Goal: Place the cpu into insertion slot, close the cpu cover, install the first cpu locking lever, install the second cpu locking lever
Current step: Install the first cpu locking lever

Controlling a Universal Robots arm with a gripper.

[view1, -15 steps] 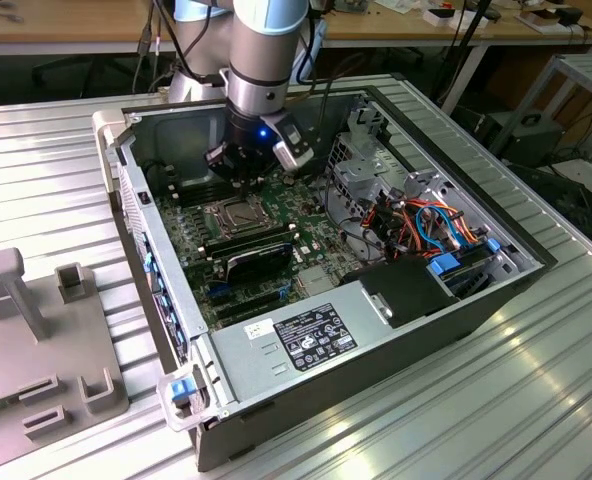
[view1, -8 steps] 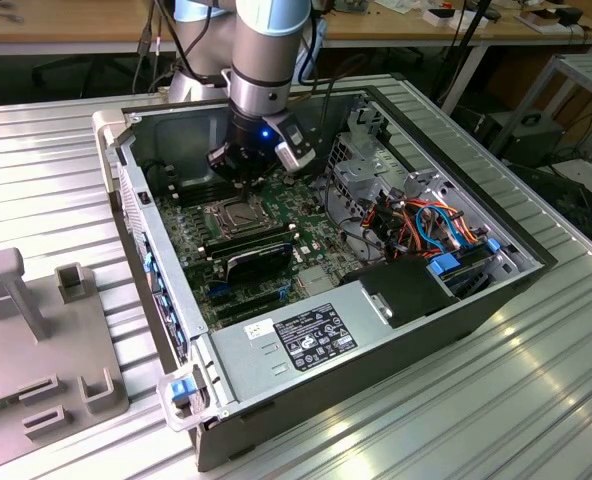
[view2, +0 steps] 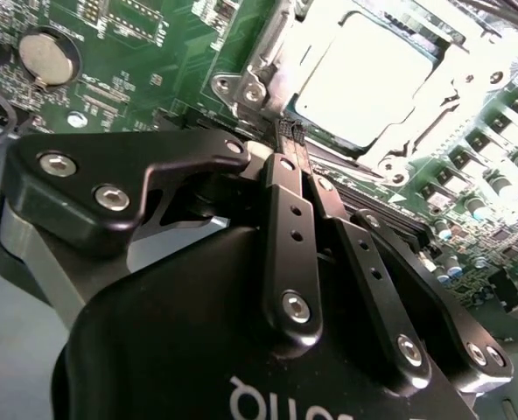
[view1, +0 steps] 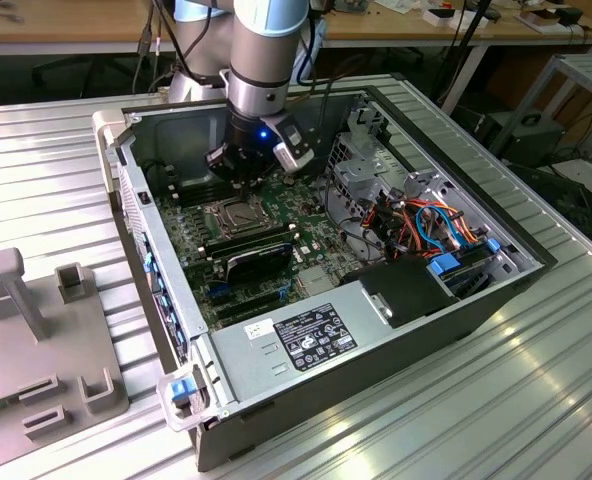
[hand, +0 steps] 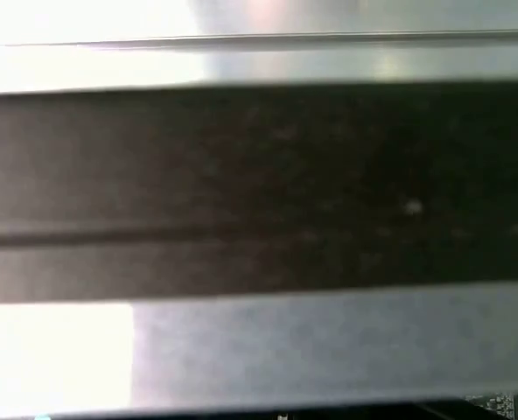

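Right, I'm hovering the gripper (view2: 290,144), fingers pinched together on nothing, just beside the socket's edge; the cpu (view2: 364,79) is sitting in the insertion slot (view1: 228,213), straight ahead of the fingertips.

The cpu (view2: 364,79) has a smooth metal top that shines almost white, and the cpu cover (view2: 268,74) around it is bright silver metal. The gripper (view2: 291,131) is matt black metal with shiny screws. The motherboard (view2: 154,52) is glossy green.
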